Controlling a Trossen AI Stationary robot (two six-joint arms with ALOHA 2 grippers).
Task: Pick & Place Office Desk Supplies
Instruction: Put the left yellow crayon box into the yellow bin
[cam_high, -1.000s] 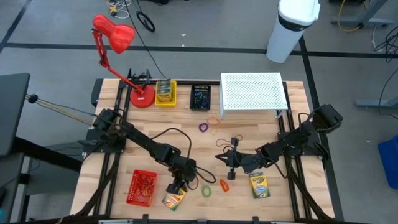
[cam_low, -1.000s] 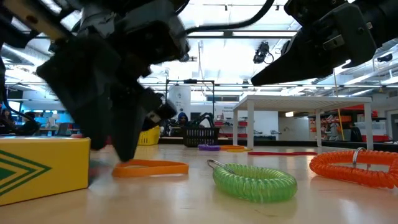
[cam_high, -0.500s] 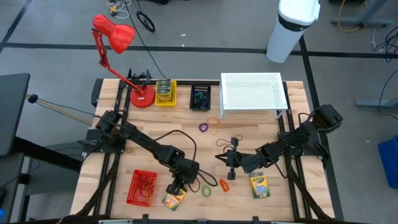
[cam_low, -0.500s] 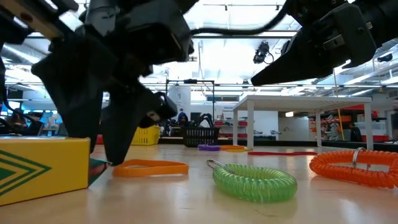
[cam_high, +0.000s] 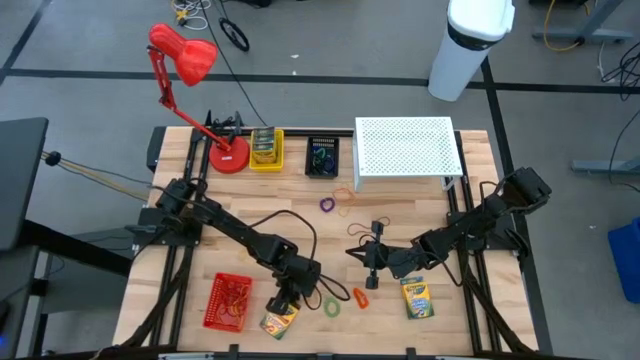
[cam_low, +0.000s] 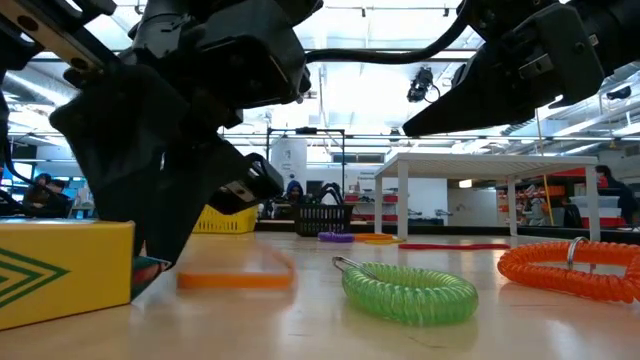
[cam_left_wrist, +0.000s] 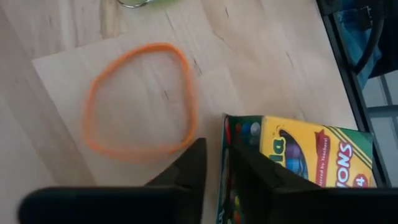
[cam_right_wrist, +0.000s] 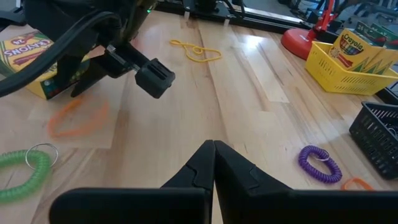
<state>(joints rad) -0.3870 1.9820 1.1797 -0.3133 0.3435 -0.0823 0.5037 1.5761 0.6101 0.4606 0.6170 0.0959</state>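
Note:
A yellow-and-green crayon box lies flat near the table's front edge, beside a thin orange rubber band. My left gripper slants down between them, its fingers a narrow gap apart. A green coil loop and an orange one lie to the right, and a purple one farther back. A second crayon box lies at the right. My right gripper hangs shut and empty over the table's middle. My left gripper comes from above, slanting down toward the table's near edge. One finger covers the crayon box's end face. The other finger stands at the rubber band's near edge. Whether either finger touches, I cannot tell.
A red basket holding rubber bands stands left of the crayon box. At the back stand a red lamp, a yellow bin, a black basket and a white perforated riser.
My left gripper has tipped to slant more and its fingers have drawn closer together. The crayon box beside it has slid a little toward the table's left edge. The orange rubber band now shows blurred, in motion.

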